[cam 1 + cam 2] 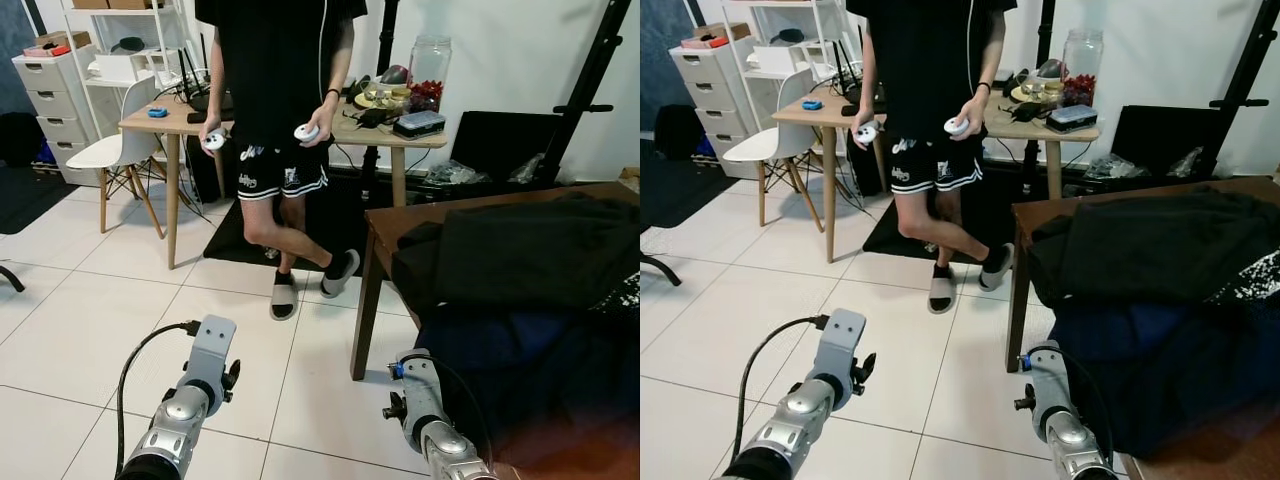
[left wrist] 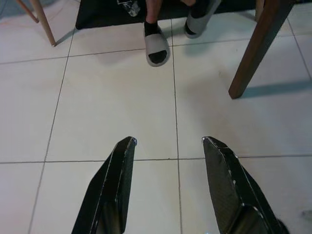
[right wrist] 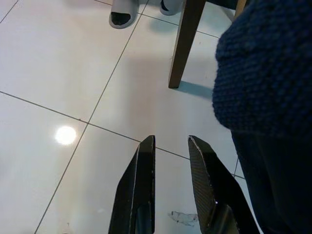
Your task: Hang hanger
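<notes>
The person (image 1: 280, 110) at top centre is cut off above the chest by the frame's upper edge. The dark wooden table (image 1: 385, 222) runs off the right edge, its top mostly buried under black and navy clothes (image 1: 520, 300). Clutter on the far table (image 1: 400, 100) includes a tall clear jar with red items in it.

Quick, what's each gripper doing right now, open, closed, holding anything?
Left gripper: open, holding nothing, over the white tiled floor.
Right gripper: open with a narrower gap, holding nothing, beside the dark blue knit garment.
</notes>
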`<state>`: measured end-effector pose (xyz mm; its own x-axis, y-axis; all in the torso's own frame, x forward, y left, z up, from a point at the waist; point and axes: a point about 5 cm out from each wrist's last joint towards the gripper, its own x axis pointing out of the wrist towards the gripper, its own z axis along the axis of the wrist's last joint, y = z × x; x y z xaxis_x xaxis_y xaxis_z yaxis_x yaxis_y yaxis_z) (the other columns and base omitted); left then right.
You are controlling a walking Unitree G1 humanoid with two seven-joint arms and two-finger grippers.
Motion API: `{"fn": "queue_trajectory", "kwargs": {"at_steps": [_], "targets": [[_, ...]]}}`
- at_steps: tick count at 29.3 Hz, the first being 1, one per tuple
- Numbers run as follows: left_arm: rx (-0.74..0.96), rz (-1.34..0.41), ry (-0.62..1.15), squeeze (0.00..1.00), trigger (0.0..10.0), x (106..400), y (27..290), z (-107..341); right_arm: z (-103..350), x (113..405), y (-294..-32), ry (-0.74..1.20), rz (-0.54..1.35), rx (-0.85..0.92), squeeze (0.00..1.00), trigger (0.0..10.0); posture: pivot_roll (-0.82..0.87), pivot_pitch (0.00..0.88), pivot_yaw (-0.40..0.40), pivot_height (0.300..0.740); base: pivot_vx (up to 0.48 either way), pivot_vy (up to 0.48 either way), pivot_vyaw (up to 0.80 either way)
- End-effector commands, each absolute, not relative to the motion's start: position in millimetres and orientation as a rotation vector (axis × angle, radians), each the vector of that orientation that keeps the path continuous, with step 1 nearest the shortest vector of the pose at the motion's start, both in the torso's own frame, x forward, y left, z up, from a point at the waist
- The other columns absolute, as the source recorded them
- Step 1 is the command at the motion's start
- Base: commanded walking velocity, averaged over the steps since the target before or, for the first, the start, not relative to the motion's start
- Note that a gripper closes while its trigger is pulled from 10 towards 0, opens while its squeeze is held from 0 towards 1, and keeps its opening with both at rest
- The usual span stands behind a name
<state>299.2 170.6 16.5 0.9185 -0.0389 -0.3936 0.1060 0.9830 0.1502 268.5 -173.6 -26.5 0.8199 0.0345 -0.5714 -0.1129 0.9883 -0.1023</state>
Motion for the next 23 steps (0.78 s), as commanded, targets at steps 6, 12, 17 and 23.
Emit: {"fn": "queue_trajectory", "kwargs": {"at_steps": [6, 12, 17, 23], "targets": [[0.126, -0.052, 0.372, 0.0, 10.0, 305.0, 170.6, 21.7, -26.5, 269.1, -169.7, 0.602, 0.086, -0.131, 0.0, 10.0, 0.06, 0.0, 0.026, 0.74, 0.0, 0.0, 0.0], [0.101, -0.044, 0.376, 0.0, 10.0, 305.5, 170.3, 21.6, -26.1, 269.7, -168.8, 0.599, 0.088, -0.132, 0.0, 10.0, 0.06, 0.0, 0.023, 0.74, 0.0, 0.0, 0.0], [0.092, -0.042, 0.372, 0.0, 10.0, 305.7, 170.0, 22.2, -26.0, 269.8, -168.8, 0.6, 0.09, -0.133, 0.0, 10.0, 0.06, 0.0, 0.02, 0.74, 0.0, 0.0, 0.0], [0.097, -0.048, 0.377, 0.0, 10.0, 305.4, 170.4, 21.3, -25.9, 269.9, -168.9, 0.6, 0.09, -0.134, 0.0, 10.0, 0.06, 0.0, 0.02, 0.74, 0.0, 0.0, 0.0]]}}
